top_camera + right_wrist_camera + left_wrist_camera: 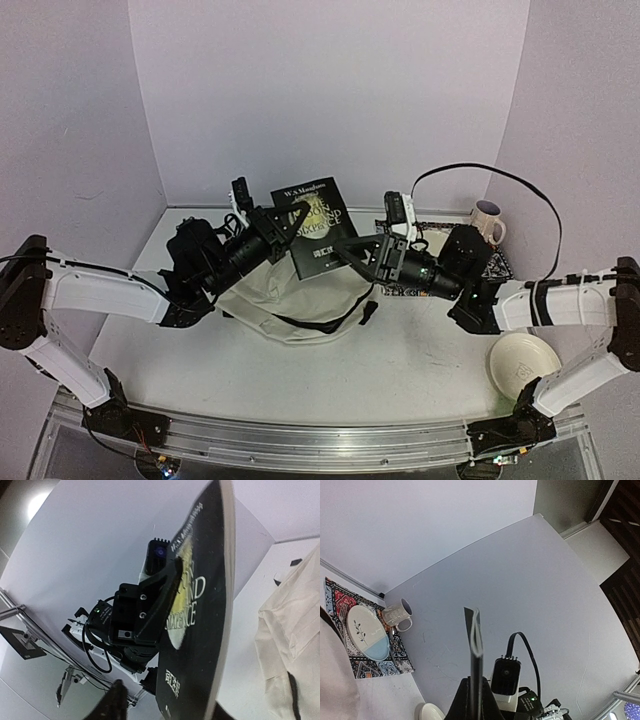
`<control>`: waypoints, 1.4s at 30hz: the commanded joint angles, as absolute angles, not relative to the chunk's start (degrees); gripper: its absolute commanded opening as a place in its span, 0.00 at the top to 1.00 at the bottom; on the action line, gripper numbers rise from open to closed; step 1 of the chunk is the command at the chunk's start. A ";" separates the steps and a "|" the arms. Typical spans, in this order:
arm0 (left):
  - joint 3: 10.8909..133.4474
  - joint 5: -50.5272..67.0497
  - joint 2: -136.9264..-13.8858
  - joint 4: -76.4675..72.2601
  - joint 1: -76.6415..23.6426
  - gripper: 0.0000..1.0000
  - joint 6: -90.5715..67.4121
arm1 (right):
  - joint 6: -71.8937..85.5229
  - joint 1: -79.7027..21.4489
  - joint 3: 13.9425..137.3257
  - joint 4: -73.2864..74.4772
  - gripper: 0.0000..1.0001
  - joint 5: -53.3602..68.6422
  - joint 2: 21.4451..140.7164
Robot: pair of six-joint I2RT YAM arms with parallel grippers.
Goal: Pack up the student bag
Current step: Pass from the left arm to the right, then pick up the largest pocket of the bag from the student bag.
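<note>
- The left gripper is clamped on the left edge of a black book, holding it upright in the air.
- The right gripper meets the book's lower right corner. Its jaws are partly open astride the edge, with 1 finger clear of the cover.
- The cream bag lies slumped on the table just below both grippers, its long axis left to right.
- Both arms look equally near; the book's way in is downward.

book apparently above student bag
</note>
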State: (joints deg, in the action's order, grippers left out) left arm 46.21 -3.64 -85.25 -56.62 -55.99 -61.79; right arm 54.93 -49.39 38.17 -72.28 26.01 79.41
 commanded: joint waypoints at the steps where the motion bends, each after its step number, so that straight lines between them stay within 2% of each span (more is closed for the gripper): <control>1: 45.49 -3.99 -84.97 -59.62 -56.25 1.00 -62.06 | 53.98 -48.77 40.07 -82.01 0.75 27.40 76.63; 3: 45.21 -3.79 -85.08 -59.65 -56.21 1.00 -61.99 | 54.13 -48.32 39.48 -82.00 0.85 26.89 76.47; 8: 44.26 -3.96 -84.52 -59.52 -56.25 0.96 -59.70 | 54.45 -46.55 38.27 -81.73 1.00 27.01 76.38; 15: 41.42 -4.97 -83.08 -56.96 -56.25 0.77 -55.58 | 51.26 -42.96 37.84 -72.82 1.00 26.82 73.93; 25: 46.89 -4.60 -84.03 -35.03 -56.26 0.53 -42.19 | 43.69 -35.91 38.27 -48.80 1.00 19.84 64.50; 30: 51.67 -6.64 -87.66 -25.38 -59.57 0.49 -33.58 | 42.64 -32.06 38.68 -39.00 1.00 17.30 61.32; 35: 61.27 -14.93 -94.02 -10.97 -64.30 0.37 -27.07 | 42.57 -31.31 38.76 -35.45 1.00 17.00 60.81; 42: 70.94 -26.30 -102.99 1.97 -68.26 0.33 -21.12 | 41.86 -30.94 38.51 -32.11 1.00 14.91 59.20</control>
